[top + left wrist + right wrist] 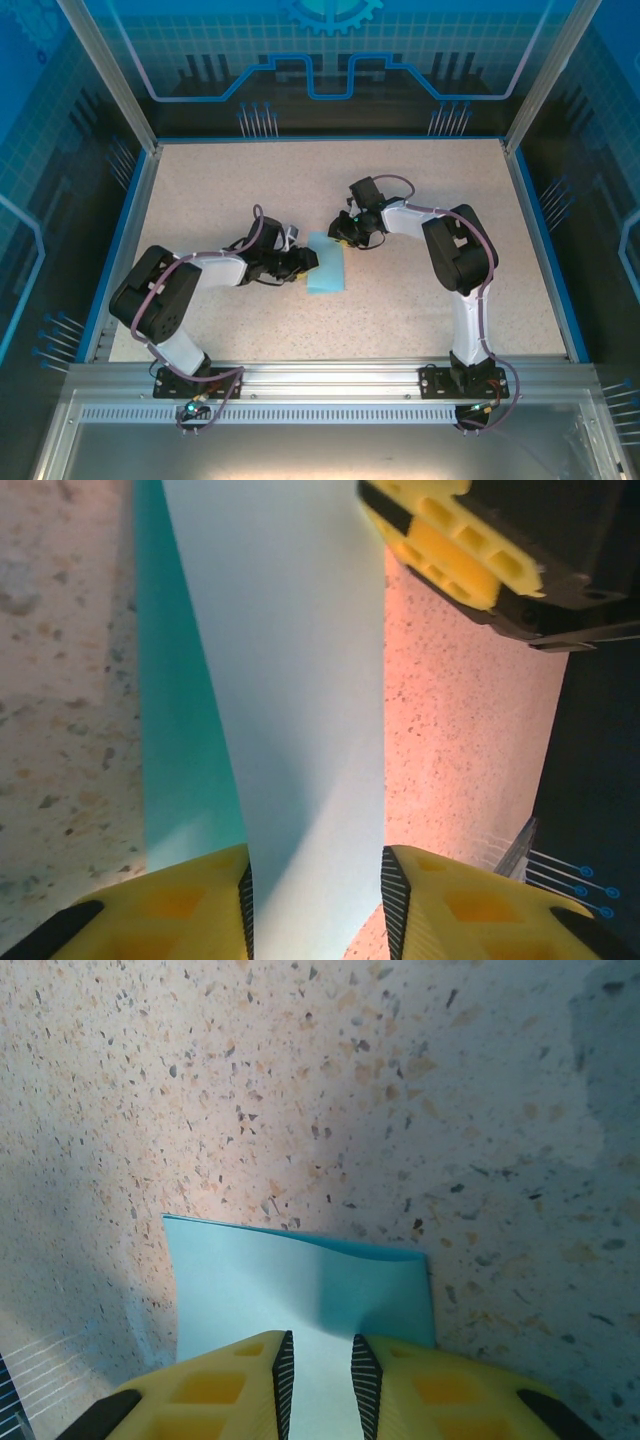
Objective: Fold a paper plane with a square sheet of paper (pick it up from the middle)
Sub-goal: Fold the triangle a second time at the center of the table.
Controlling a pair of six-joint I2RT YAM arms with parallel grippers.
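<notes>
The square sheet of paper [326, 268] lies near the middle of the speckled table [420, 200], folded to a narrow pale-blue oblong running near to far. The 2 grippers meet at it.

The left gripper [303, 262] comes in from the left at the sheet's left edge. In the left wrist view its jaws [315, 915] stand partly apart. A pale band of the sheet [300, 680] fills the gap from pad to pad, with a darker teal layer on the band's left side. I cannot tell whether the pads squeeze it.

The right gripper [345, 237] sits at the sheet's far end. In its wrist view the jaws [318, 1380] are narrow, with 1 thin slit between the yellow fingers [215, 1390]. The sheet [250, 1280] shows through the slit, its edge just past the tips. Nothing is pinched between the pads.
</notes>
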